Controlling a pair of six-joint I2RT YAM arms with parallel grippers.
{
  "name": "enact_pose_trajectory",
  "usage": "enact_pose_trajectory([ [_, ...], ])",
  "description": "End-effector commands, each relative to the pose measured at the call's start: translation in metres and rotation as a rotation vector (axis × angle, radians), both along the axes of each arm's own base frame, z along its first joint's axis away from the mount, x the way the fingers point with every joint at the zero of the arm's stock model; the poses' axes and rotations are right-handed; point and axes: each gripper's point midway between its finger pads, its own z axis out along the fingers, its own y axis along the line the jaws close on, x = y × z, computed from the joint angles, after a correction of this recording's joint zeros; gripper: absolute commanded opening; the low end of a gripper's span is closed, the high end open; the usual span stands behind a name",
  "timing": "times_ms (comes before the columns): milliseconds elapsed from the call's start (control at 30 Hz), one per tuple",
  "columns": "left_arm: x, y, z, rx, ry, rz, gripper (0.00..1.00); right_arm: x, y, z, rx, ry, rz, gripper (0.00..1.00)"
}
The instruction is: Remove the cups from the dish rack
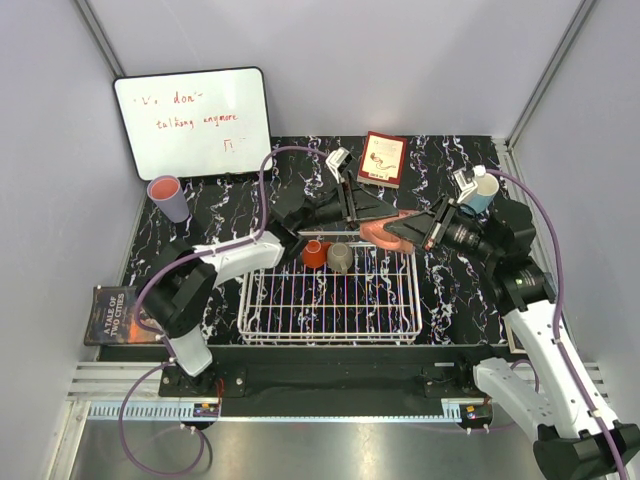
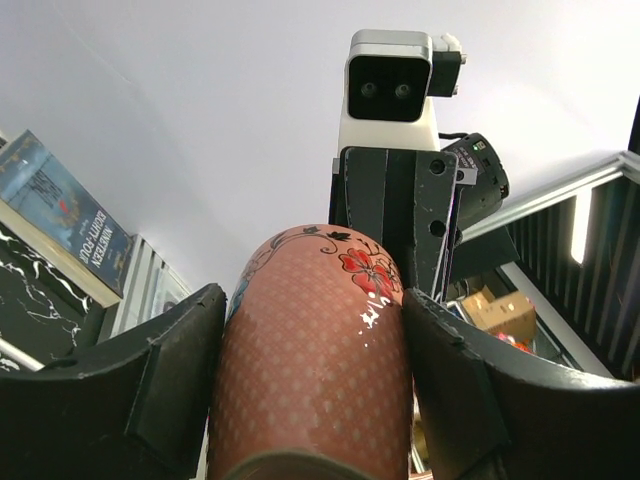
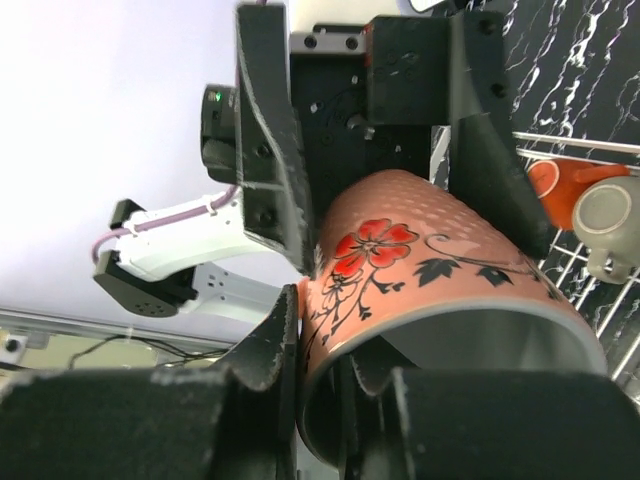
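A salmon-pink cup [image 1: 381, 233] with a red flower print hangs above the far right corner of the white wire dish rack [image 1: 330, 300]. My left gripper [image 1: 372, 220] is opening around its body [image 2: 310, 350]. My right gripper [image 1: 402, 232] pinches its rim [image 3: 430, 260], one finger inside and one outside. An orange-red mug [image 1: 315, 253] and a grey-olive mug [image 1: 341, 257] lie in the rack's far side. A light blue cup [image 1: 483, 190] stands on the table at the far right. A lavender tumbler [image 1: 168, 198] with a pink rim stands at the far left.
A whiteboard [image 1: 192, 122] with red writing leans at the back left. A red and white book [image 1: 382, 158] lies at the back centre. A dark book [image 1: 115, 312] lies at the near left edge. Grey walls close in the table.
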Motion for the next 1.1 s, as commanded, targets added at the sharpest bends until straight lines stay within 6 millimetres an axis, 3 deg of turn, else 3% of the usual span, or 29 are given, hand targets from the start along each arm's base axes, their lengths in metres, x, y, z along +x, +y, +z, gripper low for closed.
enact_pose_trajectory([
  [0, -0.003, 0.0, 0.026, -0.032, -0.082, -0.045, 0.85, -0.009, -0.004, 0.018, 0.001, -0.111, -0.02, 0.0],
  [33, 0.0, 0.0, 0.023, -0.015, -0.072, -0.042, 0.98, -0.01, -0.005, 0.018, -0.001, -0.105, -0.022, 0.0],
  [133, 0.016, 0.007, 0.02, 0.026, -0.06, -0.001, 0.99, -0.011, -0.011, 0.022, -0.035, -0.134, -0.063, 0.0],
  [200, 0.037, 0.021, 0.016, 0.057, -0.064, 0.066, 0.99, -0.012, -0.016, 0.033, -0.064, -0.162, -0.091, 0.0],
  [267, 0.065, 0.044, 0.007, 0.112, -0.013, 0.178, 0.99, -0.002, -0.027, 0.023, -0.152, -0.141, -0.168, 0.0],
  [300, 0.073, 0.053, 0.005, 0.136, -0.025, 0.226, 0.99, 0.0, -0.034, 0.033, -0.179, -0.158, -0.212, 0.0],
  [333, 0.084, 0.062, -0.009, 0.194, 0.026, 0.281, 0.99, 0.013, -0.05, 0.014, -0.277, -0.103, -0.308, 0.0],
  [367, 0.089, 0.077, -0.003, 0.213, 0.016, 0.332, 0.99, 0.02, -0.06, 0.009, -0.328, -0.076, -0.368, 0.0],
  [400, 0.092, 0.083, -0.007, 0.26, -0.024, 0.37, 0.99, 0.025, -0.073, 0.018, -0.367, -0.076, -0.441, 0.0],
  [433, 0.095, 0.09, -0.03, 0.362, 0.042, 0.409, 0.99, 0.039, -0.098, -0.006, -0.498, 0.017, -0.561, 0.0],
  [467, 0.093, 0.098, -0.023, 0.391, 0.015, 0.444, 0.99, 0.044, -0.11, -0.011, -0.556, 0.05, -0.612, 0.0],
  [500, 0.09, 0.1, -0.03, 0.441, -0.017, 0.455, 0.99, 0.049, -0.126, 0.0, -0.599, 0.052, -0.694, 0.0],
  [533, 0.086, 0.107, -0.045, 0.508, 0.023, 0.467, 0.99, 0.058, -0.15, -0.017, -0.729, 0.127, -0.792, 0.0],
  [667, 0.066, 0.127, -0.074, 0.631, 0.065, 0.481, 0.99, 0.074, -0.197, -0.021, -0.877, 0.251, -0.993, 0.0],
  [800, 0.045, 0.149, -0.088, 0.728, 0.07, 0.504, 0.99, 0.092, -0.217, -0.031, -0.87, 0.344, -1.064, 0.0],
  [933, 0.032, 0.161, -0.092, 0.768, 0.061, 0.51, 0.99, 0.114, -0.229, -0.065, -0.804, 0.509, -1.065, 0.0],
  [1067, 0.021, 0.168, -0.098, 0.792, 0.054, 0.5, 0.99, 0.133, -0.245, -0.088, -0.787, 0.553, -1.101, 0.0],
])
